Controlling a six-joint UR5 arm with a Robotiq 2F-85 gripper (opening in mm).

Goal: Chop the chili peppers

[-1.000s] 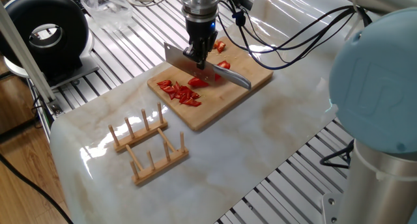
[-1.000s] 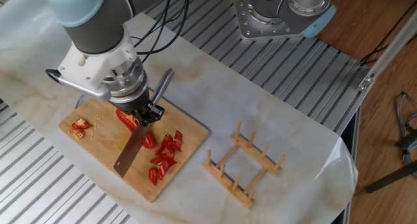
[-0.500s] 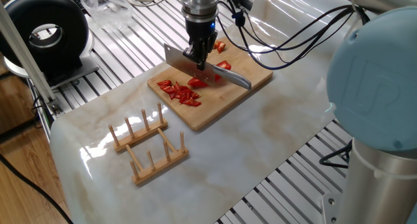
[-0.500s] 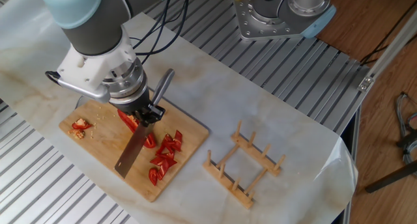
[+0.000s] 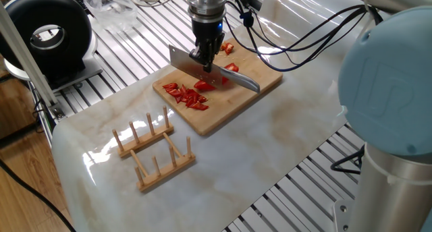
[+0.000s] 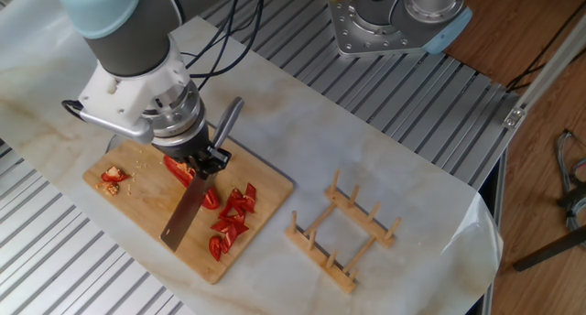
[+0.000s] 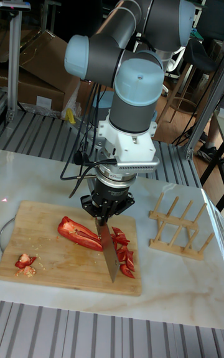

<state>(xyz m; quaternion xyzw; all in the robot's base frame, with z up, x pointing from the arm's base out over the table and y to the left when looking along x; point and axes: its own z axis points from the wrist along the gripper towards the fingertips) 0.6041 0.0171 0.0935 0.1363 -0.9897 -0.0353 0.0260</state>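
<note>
A wooden cutting board [image 5: 233, 102] [image 6: 145, 214] [image 7: 59, 266] lies on the marble sheet. My gripper [image 5: 206, 59] [image 6: 207, 159] [image 7: 107, 215] is shut on a grey knife [image 5: 185, 61] [image 6: 185, 216] [image 7: 109, 252], whose blade edge hangs above the board. A long uncut piece of the chili peppers [image 7: 78, 232] [image 6: 178, 169] lies beneath the blade. Several cut red bits [image 5: 188, 96] [image 6: 233, 220] [image 7: 125, 253] are heaped on one side. A small pile of red scraps [image 6: 113, 177] [image 7: 25, 261] [image 5: 228, 48] sits at the board's far end.
A wooden peg rack [image 5: 152, 148] [image 6: 343, 229] [image 7: 178, 227] stands on the marble beside the board. A black round device [image 5: 47, 31] sits at the table's corner. The arm's base [image 6: 396, 20] and cables [image 5: 304, 36] lie behind the board on the slatted metal table.
</note>
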